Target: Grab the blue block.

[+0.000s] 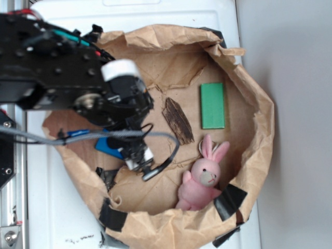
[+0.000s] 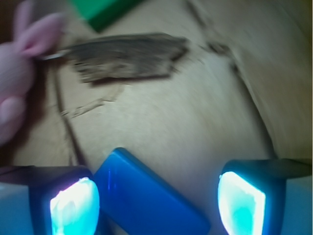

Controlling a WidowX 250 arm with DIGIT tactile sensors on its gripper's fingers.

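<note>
Container: crumpled brown paper bag [image 1: 259,109] opened flat into a shallow nest, black tape patches along its lower rim, resting on a white surface [image 1: 62,218].
Blue block [image 2: 146,196]: flat, smooth, lying on the paper floor at the left of the nest; in the exterior view only a small part [image 1: 108,147] shows under the arm.
Gripper [image 2: 159,200]: jaws spread wide, one glowing pad [image 2: 73,205] at each side of the wrist view; the block lies between them, close against the left-hand pad and clear of the right-hand one. Whether any pad touches the block cannot be told.
Robot arm [image 1: 57,72]: black, reaching in from the left, covering most of the block from above; a grey cable [image 1: 78,136] loops across it.
Bark-like piece [image 1: 178,120]: dark brown, rough, near the middle of the floor, ahead of the gripper and apart from the block.
Green block [image 1: 213,105]: flat rectangle, upright in frame, just right of the bark piece, not touching it.
Pink plush rabbit [image 1: 202,176]: lower right of the nest, ears pointing toward the green block; blurred at the left edge of the wrist view.
Obstruction: bare paper between block and bark piece.
</note>
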